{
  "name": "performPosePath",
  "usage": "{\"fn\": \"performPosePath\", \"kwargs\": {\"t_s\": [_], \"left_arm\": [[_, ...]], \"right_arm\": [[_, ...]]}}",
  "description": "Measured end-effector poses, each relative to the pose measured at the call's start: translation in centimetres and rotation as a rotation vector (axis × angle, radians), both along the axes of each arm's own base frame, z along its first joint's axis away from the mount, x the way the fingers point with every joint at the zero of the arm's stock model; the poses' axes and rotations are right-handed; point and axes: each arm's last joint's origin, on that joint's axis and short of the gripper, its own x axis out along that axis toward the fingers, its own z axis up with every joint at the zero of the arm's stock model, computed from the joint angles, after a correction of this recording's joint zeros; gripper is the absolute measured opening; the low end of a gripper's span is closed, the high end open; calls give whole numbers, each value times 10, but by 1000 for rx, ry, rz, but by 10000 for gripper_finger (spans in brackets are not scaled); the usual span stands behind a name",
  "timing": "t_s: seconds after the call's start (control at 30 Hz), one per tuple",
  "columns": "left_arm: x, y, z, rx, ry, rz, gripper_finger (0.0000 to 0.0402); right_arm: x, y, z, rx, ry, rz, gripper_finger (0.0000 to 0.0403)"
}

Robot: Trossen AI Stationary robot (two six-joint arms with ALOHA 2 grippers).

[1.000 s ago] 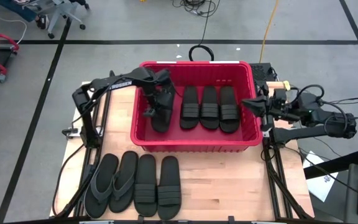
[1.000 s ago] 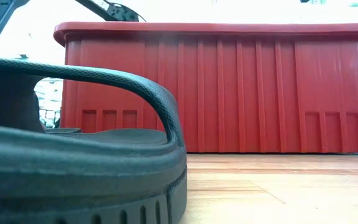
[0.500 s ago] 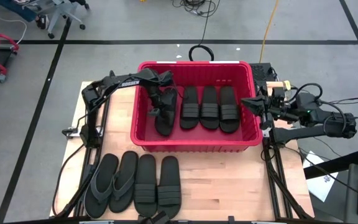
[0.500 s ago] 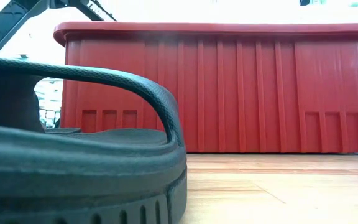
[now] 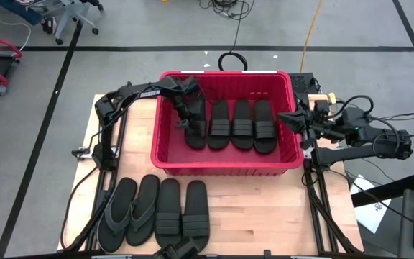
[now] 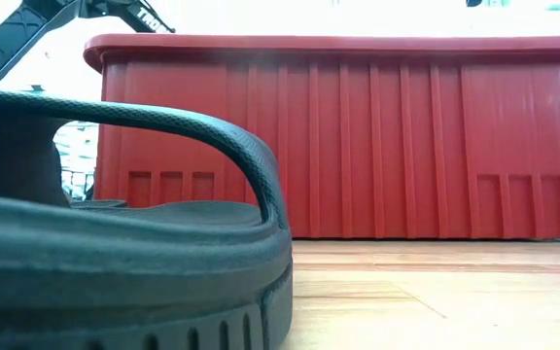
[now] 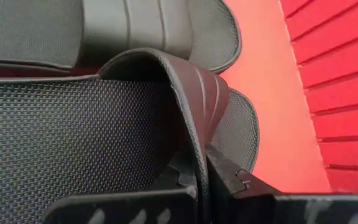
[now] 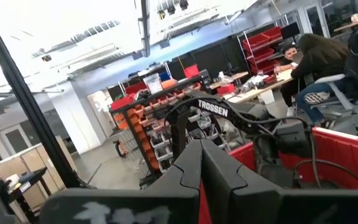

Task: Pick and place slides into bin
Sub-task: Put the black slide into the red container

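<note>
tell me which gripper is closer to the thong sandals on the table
Left. The left gripper is inside the red bin, shut on a slide's strap, up-table from the thong sandals. The right gripper waits, shut, beyond the bin's right wall, farther off.

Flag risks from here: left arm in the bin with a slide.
1. Left gripper is shut on the strap of a slide right beside the three slides already in the bin; on release it may land overlapping its neighbour.
2. Withdrawing could snag the strap and drag the slide back up.
</note>
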Motion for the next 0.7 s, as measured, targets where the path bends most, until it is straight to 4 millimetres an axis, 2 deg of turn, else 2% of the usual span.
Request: {"fn": "performPosePath", "kwargs": {"t_s": [0.33, 0.7], "left_arm": [[11, -15, -3, 39, 28, -45, 1], [11, -7, -18, -1, 86, 25, 1]], "right_arm": [[0, 0, 0, -2, -2, 0, 0], [0, 0, 0, 1, -2, 0, 0]]}}
